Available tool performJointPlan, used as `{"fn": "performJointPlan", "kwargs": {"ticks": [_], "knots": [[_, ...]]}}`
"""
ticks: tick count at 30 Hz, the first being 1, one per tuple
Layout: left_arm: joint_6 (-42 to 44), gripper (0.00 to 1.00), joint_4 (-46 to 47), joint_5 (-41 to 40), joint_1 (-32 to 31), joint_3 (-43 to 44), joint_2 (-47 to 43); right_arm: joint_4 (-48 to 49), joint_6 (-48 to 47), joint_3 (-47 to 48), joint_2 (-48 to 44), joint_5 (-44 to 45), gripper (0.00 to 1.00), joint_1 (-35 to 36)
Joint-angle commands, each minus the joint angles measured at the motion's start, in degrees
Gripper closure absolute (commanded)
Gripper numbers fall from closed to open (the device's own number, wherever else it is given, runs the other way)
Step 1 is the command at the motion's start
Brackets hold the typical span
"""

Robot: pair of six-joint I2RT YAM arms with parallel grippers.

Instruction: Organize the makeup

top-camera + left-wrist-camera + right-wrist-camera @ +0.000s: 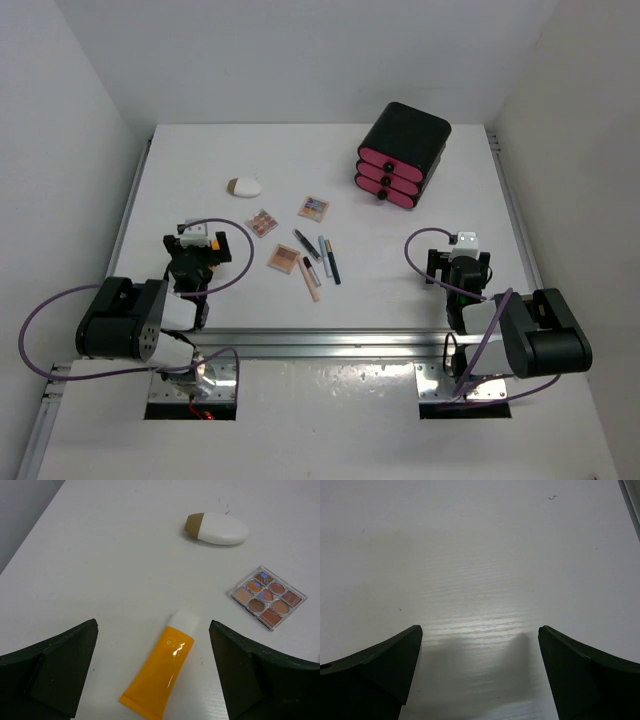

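Left claw [153, 627] and right claw [480, 630] gape wide, both empty.
Glossy orange tube [157, 675] lies flat under the left claw; smooth oval puff [220, 528], square palettes [287, 258], slim pencils [331, 265] scattered mid-way across the matte white desk [200, 160].

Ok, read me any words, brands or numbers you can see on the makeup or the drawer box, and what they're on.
No text can be read.
The orange tube: only a faint round mark, no legible letters.
The palette, puff and drawer box: no lettering shows.
The pencils: too small to tell.
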Motion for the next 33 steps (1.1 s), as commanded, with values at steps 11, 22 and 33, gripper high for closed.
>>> {"fn": "performJointPlan", "kwargs": {"ticks": [11,22,33], "knots": [[11.95,0.00,-37.18,26.47,0.72,17.15,-9.02,-30.83,4.14,11.77,-12.24,14.14,0.00,3.07],[10.50,0.00,-55.25,8.35,-3.58,29.28,-21.59,-84.22,8.73,55.99,-15.00,20.69,0.00,1.48],[21.22,0.00,-66.42,8.94,-5.43,46.96,-16.85,-89.45,4.28,95.64,2.31,18.27,0.00,10.44]]}}
